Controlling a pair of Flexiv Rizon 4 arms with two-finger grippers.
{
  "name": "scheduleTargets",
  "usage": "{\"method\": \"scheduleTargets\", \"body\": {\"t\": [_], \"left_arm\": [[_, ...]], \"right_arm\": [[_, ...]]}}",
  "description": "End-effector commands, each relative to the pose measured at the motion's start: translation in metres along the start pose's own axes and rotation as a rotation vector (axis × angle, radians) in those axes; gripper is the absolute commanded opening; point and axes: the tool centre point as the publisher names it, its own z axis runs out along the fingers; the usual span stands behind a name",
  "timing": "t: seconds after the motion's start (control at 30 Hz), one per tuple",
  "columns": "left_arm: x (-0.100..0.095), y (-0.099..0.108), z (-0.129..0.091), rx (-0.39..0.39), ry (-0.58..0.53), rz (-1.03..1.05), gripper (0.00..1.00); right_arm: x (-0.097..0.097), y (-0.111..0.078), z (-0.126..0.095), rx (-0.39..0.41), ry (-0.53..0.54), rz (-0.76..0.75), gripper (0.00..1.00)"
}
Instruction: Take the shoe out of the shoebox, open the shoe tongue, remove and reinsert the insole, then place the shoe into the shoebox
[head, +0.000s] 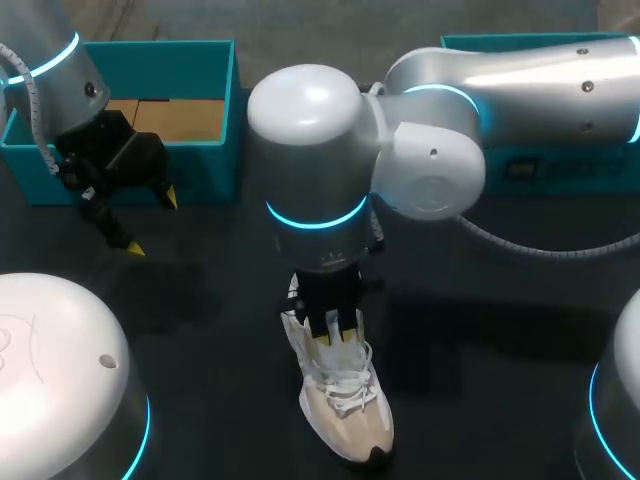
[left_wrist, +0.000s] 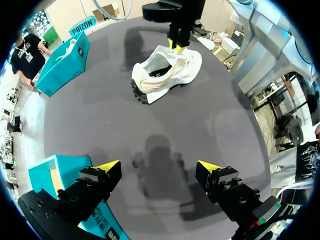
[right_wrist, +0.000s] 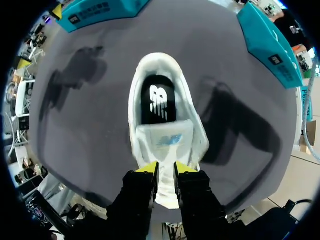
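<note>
dark table (head: 480, 350), shoe (head: 345, 395), teal shoebox (head: 215, 172)

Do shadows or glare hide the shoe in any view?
Head view: glare sits on the right arm, none on the shoe. Left wrist view: left claw shadows only bare table. Right wrist view: shadows fall beside the shoe, not over it.

Keeps left arm (head: 45, 60) in at the left side, left gripper (head: 152, 222) above the bench (head: 480, 330), fingers spread wide, nothing between the yellow tips. Reaches right arm (head: 520, 90) in from the right past the middle, wrist pointing straight down. Pinches shoe tongue (right_wrist: 165, 142) in right gripper (head: 335, 337), tips nearly together.
</note>
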Motion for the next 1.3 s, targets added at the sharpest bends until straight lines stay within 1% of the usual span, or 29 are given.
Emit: {"method": "scheduleTargets", "body": {"t": [0.03, 0.2, 0.27, 0.4, 0.53, 0.63, 0.8, 0.93, 1.07, 1.17, 1.2, 1.27, 1.3], "left_arm": [[0.001, 0.0, 0.0, -0.004, 0.0, 0.0, 1.0], [0.001, 0.0, 0.0, -0.004, 0.0, 0.0, 1.0], [0.001, 0.0, 0.0, -0.004, 0.0, 0.0, 1.0], [0.001, 0.0, 0.0, -0.004, 0.0, 0.0, 1.0], [0.001, 0.0, 0.0, -0.004, 0.0, 0.0, 1.0], [0.001, 0.0, 0.0, -0.004, 0.0, 0.0, 1.0], [0.001, 0.0, 0.0, -0.004, 0.0, 0.0, 1.0], [0.001, 0.0, 0.0, -0.004, 0.0, 0.0, 1.0], [0.001, 0.0, 0.0, -0.004, 0.0, 0.0, 1.0], [0.001, 0.0, 0.0, -0.004, 0.0, 0.0, 1.0], [0.001, 0.0, 0.0, -0.004, 0.0, 0.0, 1.0], [0.001, 0.0, 0.0, -0.004, 0.0, 0.0, 1.0], [0.001, 0.0, 0.0, -0.004, 0.0, 0.0, 1.0]], "right_arm": [[-0.003, 0.009, 0.011, 0.008, 0.027, -0.008, 0.18], [-0.002, 0.016, 0.02, 0.029, 0.032, -0.008, 0.17], [-0.002, 0.017, 0.021, 0.021, 0.04, -0.007, 0.17], [-0.004, 0.01, 0.008, -0.016, 0.033, 0.004, 0.16], [-0.002, 0.008, 0.002, -0.019, 0.017, -0.02, 0.18], [0.0, 0.014, 0.009, -0.004, 0.022, -0.031, 0.2], [0.0, 0.025, 0.021, -0.007, 0.054, -0.052, 0.18], [-0.001, 0.029, 0.028, 0.009, 0.064, -0.054, 0.18], [-0.001, 0.025, 0.016, -0.001, 0.036, -0.052, 0.19], [-0.002, 0.02, 0.0, -0.006, -0.001, -0.066, 0.2], [-0.002, 0.019, -0.006, -0.008, -0.01, -0.082, 0.21], [-0.003, 0.017, -0.018, -0.026, -0.027, -0.109, 0.28], [-0.004, 0.017, -0.023, -0.038, -0.028, -0.136, 0.35]]}}
